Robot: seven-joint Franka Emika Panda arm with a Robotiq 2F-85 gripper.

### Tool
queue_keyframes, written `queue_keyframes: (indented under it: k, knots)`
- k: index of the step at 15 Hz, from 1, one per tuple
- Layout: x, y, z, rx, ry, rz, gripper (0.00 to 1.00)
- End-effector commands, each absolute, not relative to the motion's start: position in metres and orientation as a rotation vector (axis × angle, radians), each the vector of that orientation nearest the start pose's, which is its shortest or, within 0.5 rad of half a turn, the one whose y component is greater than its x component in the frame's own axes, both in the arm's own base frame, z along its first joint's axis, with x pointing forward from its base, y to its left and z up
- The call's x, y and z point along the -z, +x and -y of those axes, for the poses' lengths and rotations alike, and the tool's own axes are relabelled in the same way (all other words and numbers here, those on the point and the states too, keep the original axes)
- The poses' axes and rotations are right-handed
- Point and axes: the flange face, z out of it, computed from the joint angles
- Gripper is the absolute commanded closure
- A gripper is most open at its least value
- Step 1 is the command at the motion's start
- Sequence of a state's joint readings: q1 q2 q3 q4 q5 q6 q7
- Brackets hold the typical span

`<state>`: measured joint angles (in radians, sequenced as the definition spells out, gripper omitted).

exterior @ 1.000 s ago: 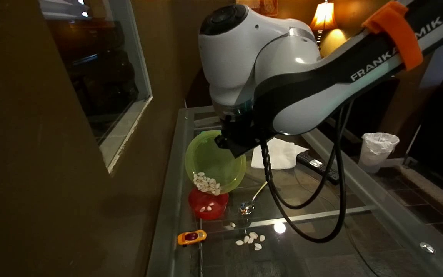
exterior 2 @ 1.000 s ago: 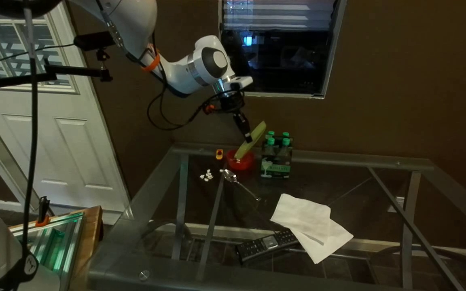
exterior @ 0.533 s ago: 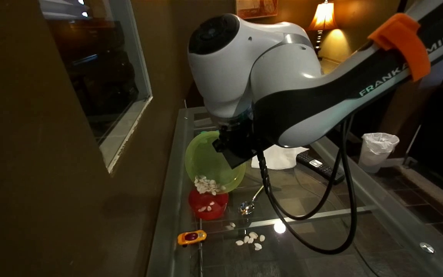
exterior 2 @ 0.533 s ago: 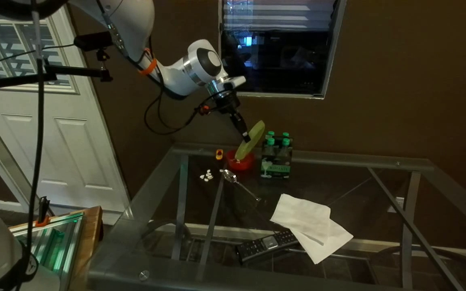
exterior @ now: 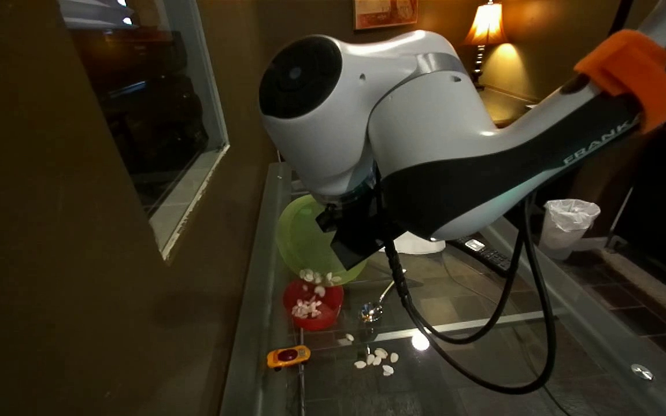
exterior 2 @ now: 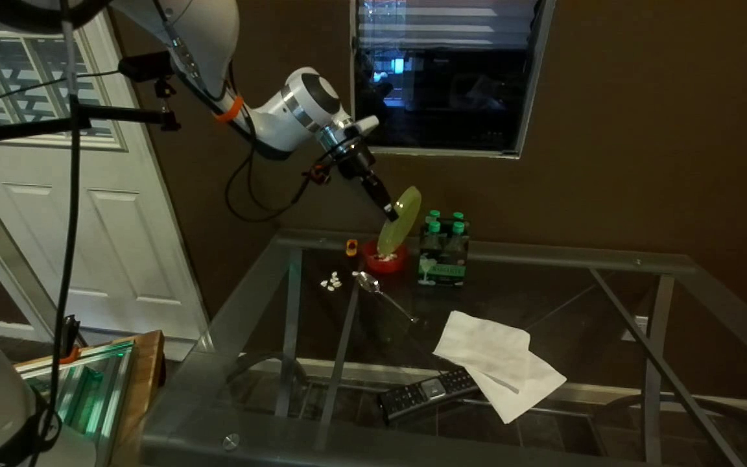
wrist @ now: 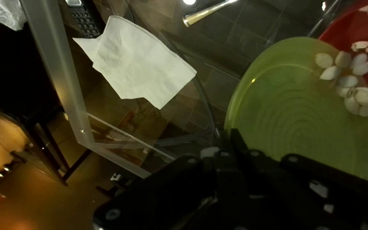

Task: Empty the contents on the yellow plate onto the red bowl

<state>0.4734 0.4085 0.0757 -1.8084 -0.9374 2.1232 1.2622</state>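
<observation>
The yellow plate [exterior: 307, 237] is tilted steeply, its low edge over the red bowl [exterior: 330, 319]. It is also tilted in an exterior view [exterior 2: 404, 217] and fills the right of the wrist view [wrist: 295, 108]. My gripper [wrist: 226, 137] is shut on the plate's rim; it also shows in an exterior view [exterior 2: 391, 213]. Some whitish contents [exterior: 313, 277] lie at the plate's low edge, a few seem to be falling, and a pile is in the bowl. The wrist view shows pieces near the low edge [wrist: 359, 95] and part of the bowl [wrist: 337, 30].
A toy car [exterior: 288, 357], a spoon [exterior: 372, 312] and several loose pieces [exterior: 378, 357] lie near the bowl. A bottle carrier [exterior 2: 443, 259] stands beside it. White napkins [exterior 2: 497, 357] and a remote [exterior 2: 428, 393] lie farther off. The wall and window are close behind the plate.
The plate has tilted more steeply as the arm rotated. Many whitish pieces have slid off it into the red bowl, which held only a few before.
</observation>
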Motion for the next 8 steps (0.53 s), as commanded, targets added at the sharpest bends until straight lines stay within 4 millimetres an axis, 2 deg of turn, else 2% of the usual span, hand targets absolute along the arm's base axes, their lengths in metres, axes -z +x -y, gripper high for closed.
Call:
queue_keyframes:
  k: [1,8]
  knots:
    - [-0.326,0.572,-0.314,-0.764,2.449,0.232,0.99]
    - [-0.319,0.558,-0.333,-0.84,2.333,0.199,0.99]
